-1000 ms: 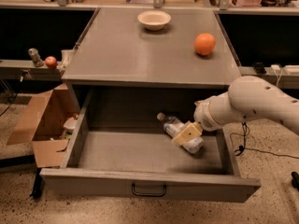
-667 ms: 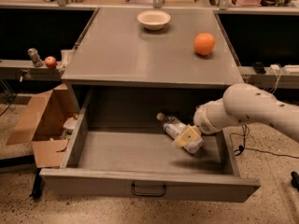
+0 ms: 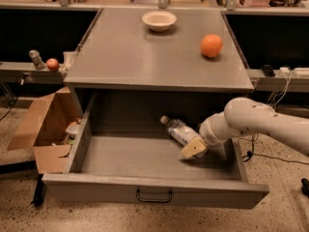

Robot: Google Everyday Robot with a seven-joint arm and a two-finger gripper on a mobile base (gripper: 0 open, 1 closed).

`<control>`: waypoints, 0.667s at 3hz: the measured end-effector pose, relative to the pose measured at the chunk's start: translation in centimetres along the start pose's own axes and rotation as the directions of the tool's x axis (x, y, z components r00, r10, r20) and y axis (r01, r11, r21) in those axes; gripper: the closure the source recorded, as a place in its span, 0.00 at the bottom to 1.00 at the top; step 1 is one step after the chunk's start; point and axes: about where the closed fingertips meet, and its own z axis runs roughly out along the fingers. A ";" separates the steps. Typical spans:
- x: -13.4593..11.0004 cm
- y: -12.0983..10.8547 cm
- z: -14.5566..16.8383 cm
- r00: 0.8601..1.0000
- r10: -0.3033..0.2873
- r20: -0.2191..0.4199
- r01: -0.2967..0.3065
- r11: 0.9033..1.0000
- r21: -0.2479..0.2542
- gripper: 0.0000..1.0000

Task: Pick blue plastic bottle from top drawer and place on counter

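Judging from this, you are mid-grasp: the gripper sits in the open top drawer at the base of the blue plastic bottle lying there; its hold you cannot tell. Lift and placement on the table are not yet done.

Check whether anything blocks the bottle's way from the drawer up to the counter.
Nothing visible blocks it. The gripper is at the blue plastic bottle in the open top drawer; on the counter, a bowl and an orange sit farther back.

Claw in top drawer half hides bottle.
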 end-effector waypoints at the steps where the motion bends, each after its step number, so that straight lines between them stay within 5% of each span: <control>1: 0.2 -0.1 -0.1 1.000 -0.003 -0.002 0.003 1.000 0.002 0.49; 2: 0.5 -0.6 -0.7 0.999 -0.043 0.031 0.042 0.999 0.022 0.72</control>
